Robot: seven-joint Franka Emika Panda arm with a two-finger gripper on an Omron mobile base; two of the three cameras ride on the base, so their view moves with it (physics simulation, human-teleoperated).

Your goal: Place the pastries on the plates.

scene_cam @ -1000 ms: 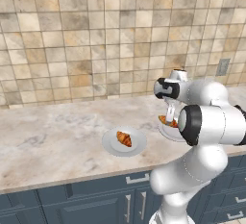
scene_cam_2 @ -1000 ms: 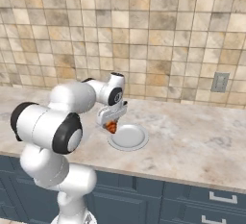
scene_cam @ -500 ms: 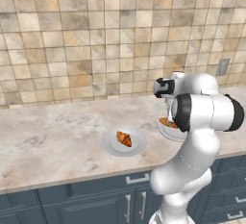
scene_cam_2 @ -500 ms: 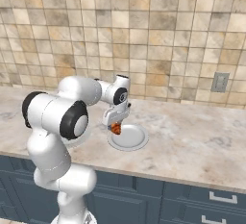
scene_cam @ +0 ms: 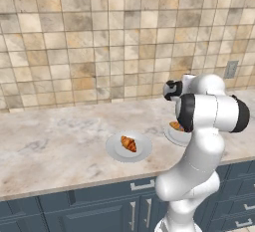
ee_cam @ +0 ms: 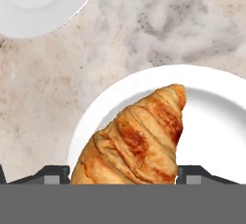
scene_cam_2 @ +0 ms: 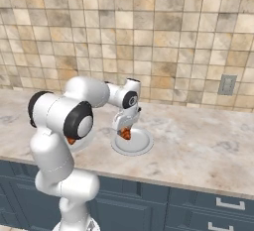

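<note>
The marble counter (scene_cam: 55, 146) (beige, veined) carries two plates (scene_cam: 130, 152) (scene_cam_2: 133, 145), near each other.

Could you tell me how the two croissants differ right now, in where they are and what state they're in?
The left croissant lies free at the middle of the left plate; the right croissant sits between the jaws of the gripper, over the right plate. Whether it rests on that plate or hangs just above it, I cannot tell. The left one is clear of the arm; the right one is partly hidden behind it in the left base view. Both are golden-brown and ridged.

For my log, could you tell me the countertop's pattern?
Mottled beige-grey marble countertop, clearest in the hand view.
</note>
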